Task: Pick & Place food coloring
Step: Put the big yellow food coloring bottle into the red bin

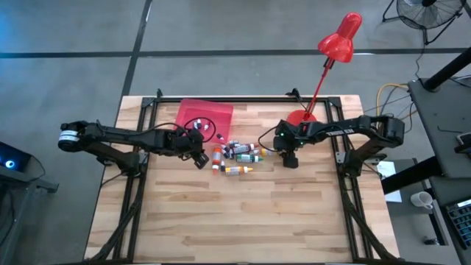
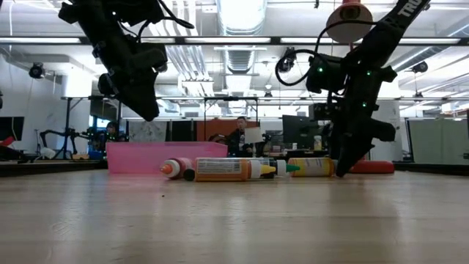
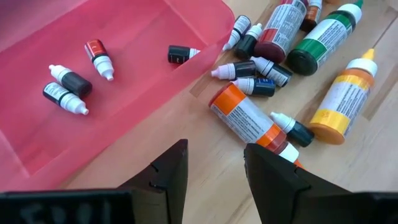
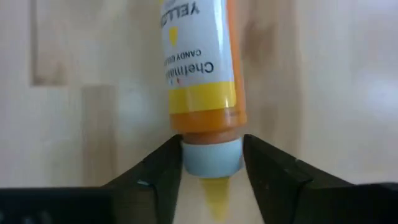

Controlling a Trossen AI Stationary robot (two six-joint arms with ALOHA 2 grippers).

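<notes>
One yellow bottle point(image 4: 199, 62) found lying on its side on the table point(image 1: 243, 221), just right of centre in the high view, at the right end of the pile point(image 1: 237, 154) of food coloring. Found the right tool point(image 4: 211, 154) down at table level with its fingers point(image 4: 273, 168) pressed on either side of the pale cap, so closed on that bottle at the neck. Judged a sensible hold: narrower than the body, and the shoulder above gives a stop against slipping. Bottle not yet lifted.

Counted four small dropper bottles point(image 3: 99, 59) lying loose inside the pink tray point(image 1: 193, 110), upper centre-left in the high view. Taken as placed there, the tray serving as the target. Found the rest of the pile on bare wood just right of the tray, mixed sizes, several touching, among them a large orange bottle point(image 3: 242, 115) nearest the tray edge.

Found the left tool point(image 3: 214, 158) raised above the table near the tray's front edge, fingers apart, nothing between them. Judged as waiting clear of the right arm's work, well placed for the orange bottle.
</notes>
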